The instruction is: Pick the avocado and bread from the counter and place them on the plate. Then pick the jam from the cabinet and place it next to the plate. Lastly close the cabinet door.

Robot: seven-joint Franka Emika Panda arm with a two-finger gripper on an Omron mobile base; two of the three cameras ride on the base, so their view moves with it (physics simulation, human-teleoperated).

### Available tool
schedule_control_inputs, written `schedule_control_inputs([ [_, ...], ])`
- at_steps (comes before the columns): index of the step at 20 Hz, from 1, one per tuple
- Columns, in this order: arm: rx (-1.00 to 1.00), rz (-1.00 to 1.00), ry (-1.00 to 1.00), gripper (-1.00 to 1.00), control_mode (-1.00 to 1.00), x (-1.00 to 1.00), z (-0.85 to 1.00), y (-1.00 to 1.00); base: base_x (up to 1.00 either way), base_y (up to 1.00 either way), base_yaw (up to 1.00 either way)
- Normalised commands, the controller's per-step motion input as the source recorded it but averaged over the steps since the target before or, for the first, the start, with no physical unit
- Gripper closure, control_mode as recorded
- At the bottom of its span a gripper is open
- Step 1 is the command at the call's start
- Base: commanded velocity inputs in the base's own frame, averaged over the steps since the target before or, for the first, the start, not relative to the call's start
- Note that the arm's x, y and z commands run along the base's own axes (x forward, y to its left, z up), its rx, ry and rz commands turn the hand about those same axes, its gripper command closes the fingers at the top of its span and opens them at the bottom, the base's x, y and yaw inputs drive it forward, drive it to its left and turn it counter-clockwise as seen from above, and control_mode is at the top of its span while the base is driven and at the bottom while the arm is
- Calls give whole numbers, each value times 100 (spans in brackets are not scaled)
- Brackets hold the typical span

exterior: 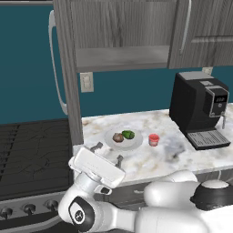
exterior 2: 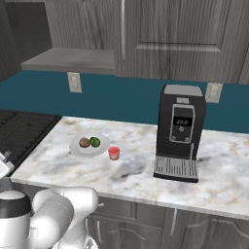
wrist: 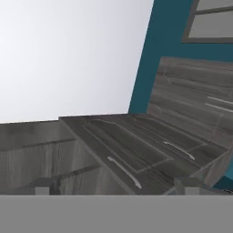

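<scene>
Low in the left base view, the gripper (exterior: 108, 154) hangs wide open and empty. Avocado (exterior: 128, 134) and bread (exterior: 118, 137) lie on the plate (exterior: 135, 142) at centre, jam (exterior: 154, 139) just right of it. Remaining step, I judge: reach the cabinet door (exterior: 67, 68) at upper left and push it closed

Black coffee machine (exterior: 199, 107) on the right, black stove top (exterior: 32, 152) left, wall outlet (exterior: 86, 82)

Glossy white arm (exterior: 136, 214), dark joints, grey fingers (exterior: 96, 146)
</scene>
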Motion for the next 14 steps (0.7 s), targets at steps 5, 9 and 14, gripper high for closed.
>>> schedule_control_inputs([
  [5,-9,-8,3,-100,-100,0,8,20,0,0,0],
  [9,-7,0,10,-100,-100,0,22,22,0,0,0],
  [14,-8,0,20,-100,-100,0,23,35,0,0,0],
])
